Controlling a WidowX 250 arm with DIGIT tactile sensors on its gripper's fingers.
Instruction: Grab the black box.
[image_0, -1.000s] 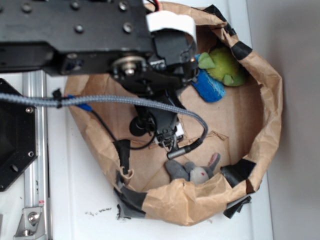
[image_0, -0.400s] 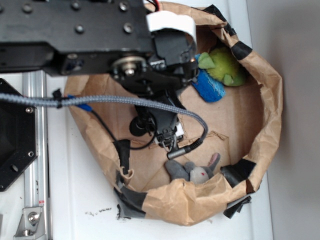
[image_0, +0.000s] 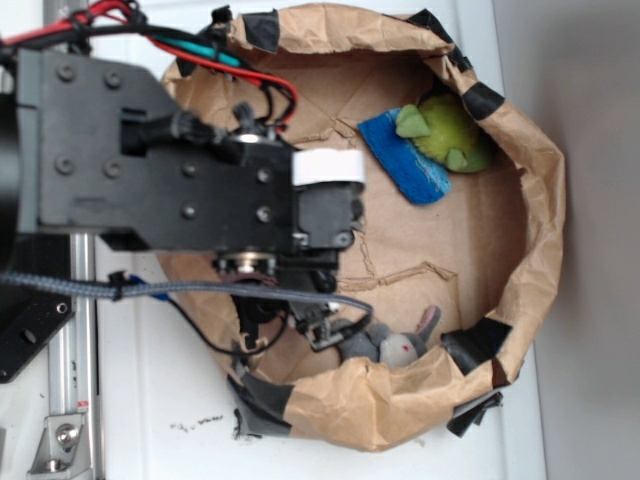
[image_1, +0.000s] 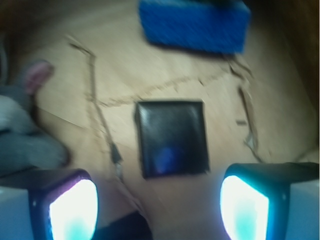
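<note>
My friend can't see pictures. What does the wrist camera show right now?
A small black box lies flat on brown paper, just ahead of the open gripper, whose two fingertips glow at the bottom corners without touching it. A blue sponge sits beyond the box, and a grey plush toy is at the left edge.

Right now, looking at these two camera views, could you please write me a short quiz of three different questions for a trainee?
1. True or false: the tool already clamps the black box.
2. Which object lies beyond the black box in the wrist view? A) blue sponge B) red cup C) metal spoon
3. Fill in: the grey plush mouse lies against the ____ paper wall.

Key: 1 false; 2 A; 3 brown.
</note>
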